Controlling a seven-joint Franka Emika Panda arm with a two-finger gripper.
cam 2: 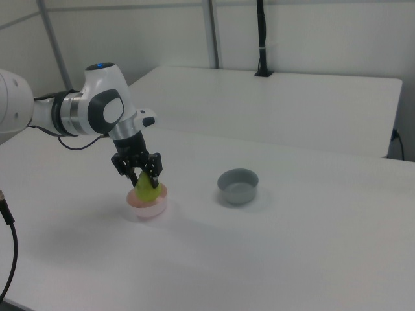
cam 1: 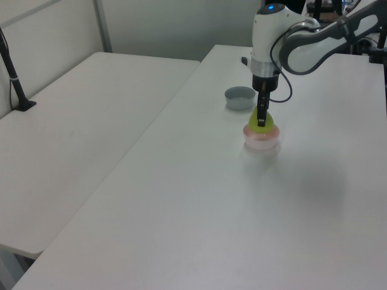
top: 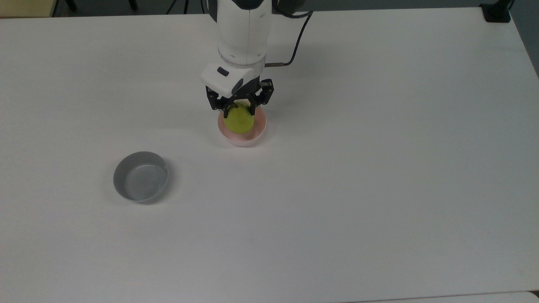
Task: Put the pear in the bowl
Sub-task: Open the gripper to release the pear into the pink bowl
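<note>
We see the gripper clamped on the pear, one black finger on each side of the fruit's upper part. The pear hangs directly below the gripper, its narrow end up between the fingers and its wide end down.

In the top view the pear sits inside the outline of the pink bowl, covering most of the bowl's inside; a strip of pink rim shows on the top view's right and along the bottom edge. In the left view the pear rises above the bowl rim, with its lower part at or below rim level. In the right view the pear also stands up out of the bowl, and the gripper grips it from above. We cannot tell whether the pear's base touches the bowl floor.

The arm comes down near vertical over the bowl. In the left view the gripper shows as a narrow dark bar across the pear's front.

The grey bowl stands well apart from the pink one, toward the top view's lower left, with nothing in it. Both bowls stand on the white table. A dark cable runs off the wrist toward the top view's upper right.
</note>
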